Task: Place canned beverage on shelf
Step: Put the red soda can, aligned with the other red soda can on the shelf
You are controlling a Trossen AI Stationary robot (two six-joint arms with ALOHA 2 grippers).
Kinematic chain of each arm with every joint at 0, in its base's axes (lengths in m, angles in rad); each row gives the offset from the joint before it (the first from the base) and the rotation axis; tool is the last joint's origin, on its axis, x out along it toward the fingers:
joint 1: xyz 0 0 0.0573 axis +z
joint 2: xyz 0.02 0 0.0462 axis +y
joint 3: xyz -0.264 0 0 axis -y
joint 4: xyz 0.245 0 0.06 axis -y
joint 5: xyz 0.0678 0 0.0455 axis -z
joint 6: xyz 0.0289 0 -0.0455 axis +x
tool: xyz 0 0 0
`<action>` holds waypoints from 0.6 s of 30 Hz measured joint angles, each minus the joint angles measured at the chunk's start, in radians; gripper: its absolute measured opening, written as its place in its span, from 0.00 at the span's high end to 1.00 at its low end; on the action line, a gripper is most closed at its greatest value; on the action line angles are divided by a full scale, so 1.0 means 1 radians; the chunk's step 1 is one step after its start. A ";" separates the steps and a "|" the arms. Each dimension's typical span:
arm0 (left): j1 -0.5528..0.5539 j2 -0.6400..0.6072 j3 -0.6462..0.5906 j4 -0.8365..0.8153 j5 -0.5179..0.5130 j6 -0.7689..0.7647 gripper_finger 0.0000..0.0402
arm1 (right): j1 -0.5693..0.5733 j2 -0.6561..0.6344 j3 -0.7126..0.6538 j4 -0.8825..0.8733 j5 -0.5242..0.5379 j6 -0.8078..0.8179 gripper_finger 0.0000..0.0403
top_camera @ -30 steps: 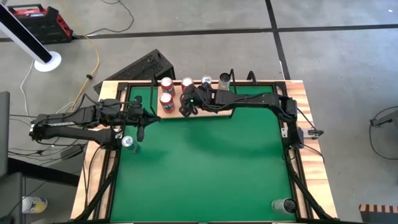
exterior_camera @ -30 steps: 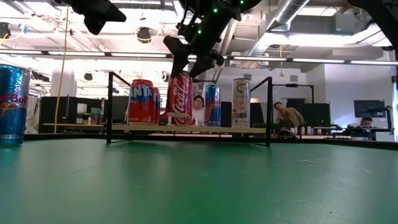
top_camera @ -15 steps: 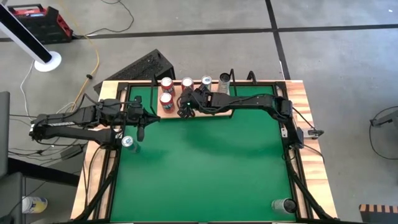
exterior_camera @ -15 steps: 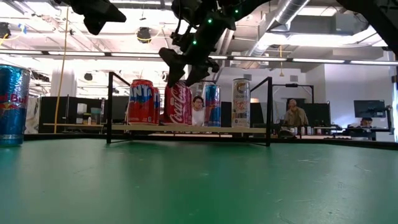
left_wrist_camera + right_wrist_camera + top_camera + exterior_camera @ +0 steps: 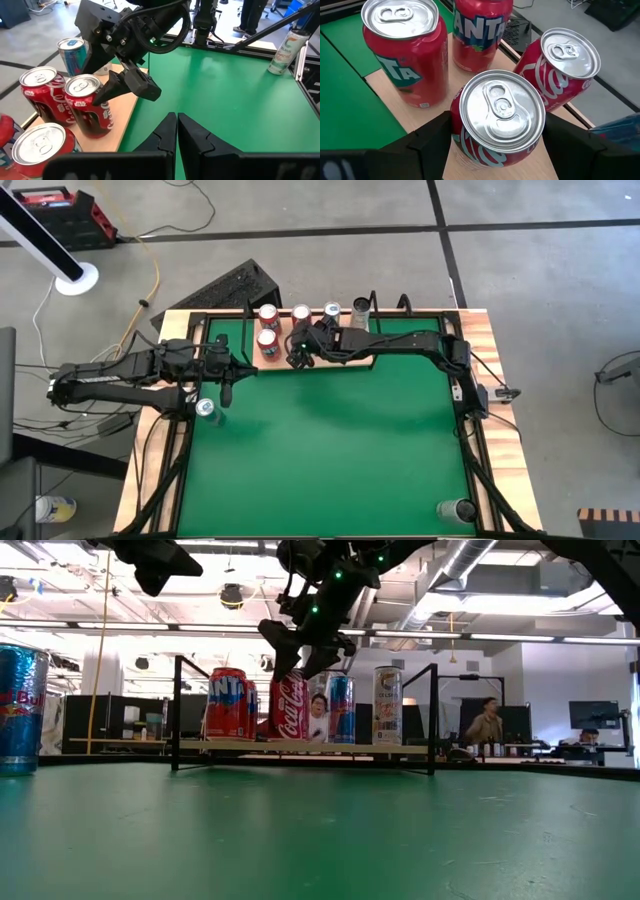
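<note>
Can: we see the Coca-Cola can [image 5: 501,117] standing upright on the shelf [image 5: 300,746], at its front edge, long axis vertical, base on the light wood as far as the low view shows.
Neighbours: two Fanta cans [image 5: 405,52] stand just beside it on one side, a second Coca-Cola can [image 5: 560,67] just behind, and a blue can [image 5: 340,708] and a pale tall can [image 5: 387,705] further along the board.
Right claw: our right claw [image 5: 300,650] straddles the can from above, one finger on each flank near the rim; in the right wrist view the fingers [image 5: 427,142] sit close to the can wall, and we judge them closed on it, though a slight loosening would not show.
Key relation: the can lies directly below and between the fingers, so we judge that the coming move turns on parting them and lifting straight up along the can's axis, clear of the close-packed neighbours.
Left claw: our left claw [image 5: 176,131] hangs over the tabletop [image 5: 330,450] near its left edge, fingers pressed together and empty; it is the nearer arm.
Other cans: a Red Bull can [image 5: 20,708] stands on the tabletop near the left arm, and another can [image 5: 457,510] at the near right corner.
</note>
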 joint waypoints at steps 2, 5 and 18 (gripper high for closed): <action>0.000 0.000 0.000 0.000 0.000 0.008 1.00 | 0.000 0.000 0.000 0.000 0.001 0.000 0.25; 0.000 0.000 0.000 0.000 0.000 0.010 1.00 | 0.000 0.000 0.000 0.000 0.000 0.000 0.25; 0.000 0.000 0.000 0.000 0.003 0.010 1.00 | 0.000 0.000 -0.001 0.002 -0.020 -0.011 0.25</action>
